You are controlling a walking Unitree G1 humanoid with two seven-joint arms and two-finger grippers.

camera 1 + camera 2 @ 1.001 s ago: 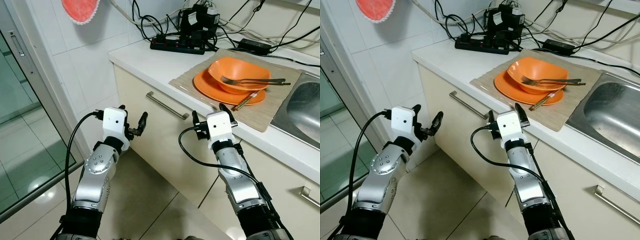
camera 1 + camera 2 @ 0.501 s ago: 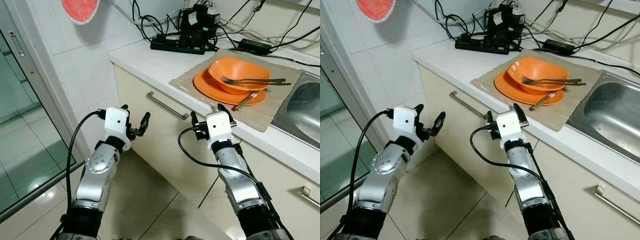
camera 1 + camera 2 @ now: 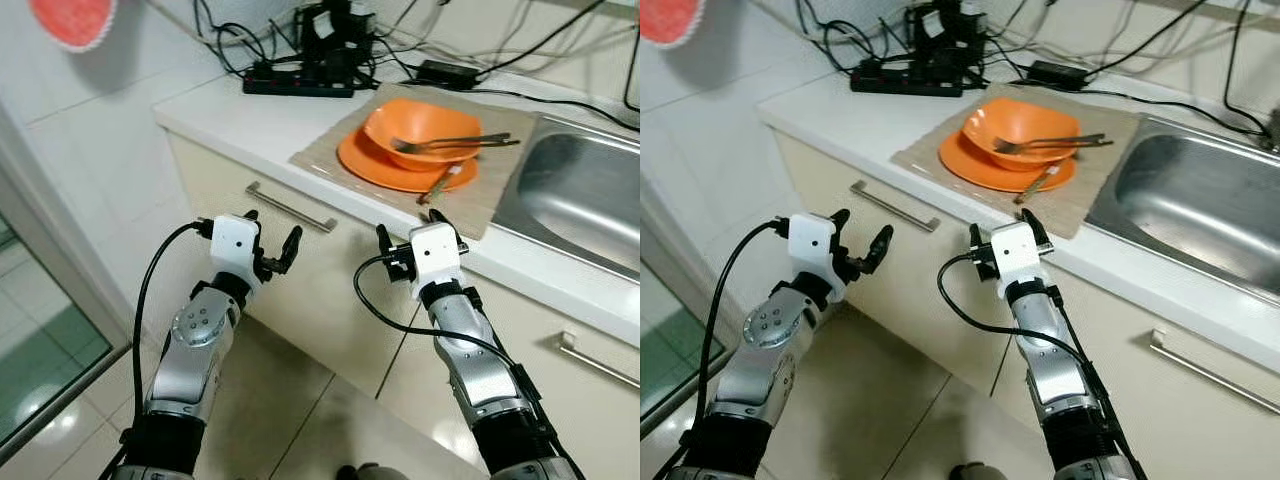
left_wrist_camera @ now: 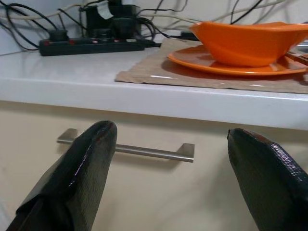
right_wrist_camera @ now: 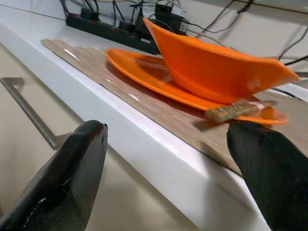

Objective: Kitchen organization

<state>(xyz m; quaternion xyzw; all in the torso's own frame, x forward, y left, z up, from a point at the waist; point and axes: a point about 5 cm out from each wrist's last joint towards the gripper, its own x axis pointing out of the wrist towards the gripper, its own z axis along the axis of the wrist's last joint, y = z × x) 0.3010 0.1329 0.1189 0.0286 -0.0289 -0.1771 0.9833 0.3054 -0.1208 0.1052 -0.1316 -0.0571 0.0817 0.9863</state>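
My left gripper (image 3: 270,240) and right gripper (image 3: 412,232), both spread wide and empty, face the drawer handle (image 3: 291,207) and the counter edge respectively, below the orange bowl (image 3: 428,132) on its plate (image 3: 375,165).

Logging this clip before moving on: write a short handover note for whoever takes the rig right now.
Left gripper: jaws open, empty, held before the drawer handle.
Right gripper: jaws open, empty, just below the counter edge.
Orange bowl sits on the orange plate on a woven mat, beside the sink; a fork lies across the bowl, chopsticks on the plate.
Done: nothing moved.
Left: all organizing.
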